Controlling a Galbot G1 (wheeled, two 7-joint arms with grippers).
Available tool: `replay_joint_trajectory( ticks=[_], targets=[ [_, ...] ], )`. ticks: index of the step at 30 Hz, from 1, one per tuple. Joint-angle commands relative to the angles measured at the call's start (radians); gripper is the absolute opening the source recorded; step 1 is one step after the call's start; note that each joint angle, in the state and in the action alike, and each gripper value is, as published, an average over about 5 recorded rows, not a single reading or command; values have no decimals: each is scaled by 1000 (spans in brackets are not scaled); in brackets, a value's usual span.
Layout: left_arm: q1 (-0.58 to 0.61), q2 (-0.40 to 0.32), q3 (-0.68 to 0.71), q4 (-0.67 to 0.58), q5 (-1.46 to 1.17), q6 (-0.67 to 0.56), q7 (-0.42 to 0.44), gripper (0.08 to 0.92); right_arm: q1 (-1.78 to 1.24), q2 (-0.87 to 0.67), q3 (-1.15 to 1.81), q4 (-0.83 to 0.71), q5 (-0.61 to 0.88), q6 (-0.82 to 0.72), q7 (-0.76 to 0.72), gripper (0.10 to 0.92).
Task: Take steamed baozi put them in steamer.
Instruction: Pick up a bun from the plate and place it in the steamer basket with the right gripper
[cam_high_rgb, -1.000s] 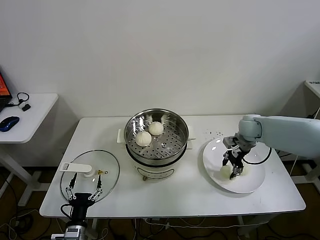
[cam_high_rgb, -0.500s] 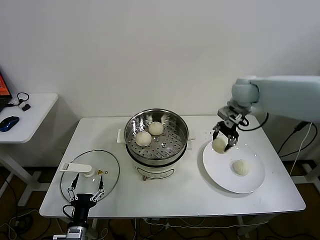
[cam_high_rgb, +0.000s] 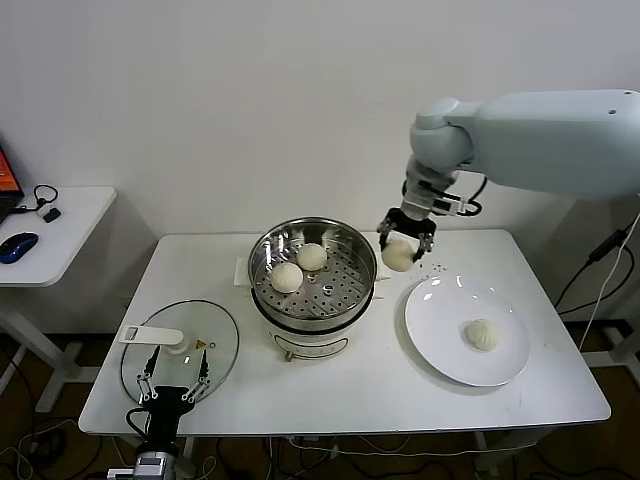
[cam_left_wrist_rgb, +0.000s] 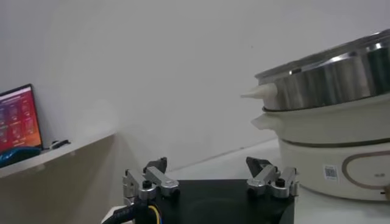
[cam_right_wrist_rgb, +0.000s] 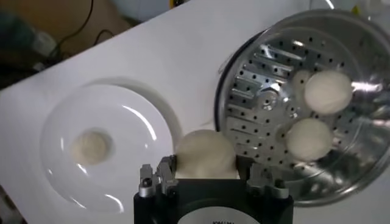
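My right gripper is shut on a cream-white baozi and holds it in the air just right of the steamer. In the right wrist view the held baozi sits between the fingers, over the gap between plate and steamer. The steel steamer's perforated tray holds two baozi, also seen in the right wrist view. One baozi lies on the white plate. My left gripper is open and parked at the table's front left edge.
A flat glass lid with a white handle lies front left, just beyond the left gripper. The steamer's side fills the right part of the left wrist view. A side table with a blue mouse stands far left.
My right gripper took one baozi off the plate, lifted it and carried it left and away from me, from over the plate to beside the steamer's right rim. The left arm stayed still.
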Motion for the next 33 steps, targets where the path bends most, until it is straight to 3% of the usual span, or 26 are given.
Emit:
replay_joint_trajectory(
  ticks=[1,11,33],
  targets=[
    [4,-49,-5,-3,-1,-3,0,823,-75,189,105,-67,-99,79,30,645],
    [3,-47,-11,0,-3,-6,0,823,-191,275,152,-119,-123,29,36,645],
    [-1,-47,-18,12,1,-10,0,823,-299,305,163,-145,-147,-19,44,653]
  ],
)
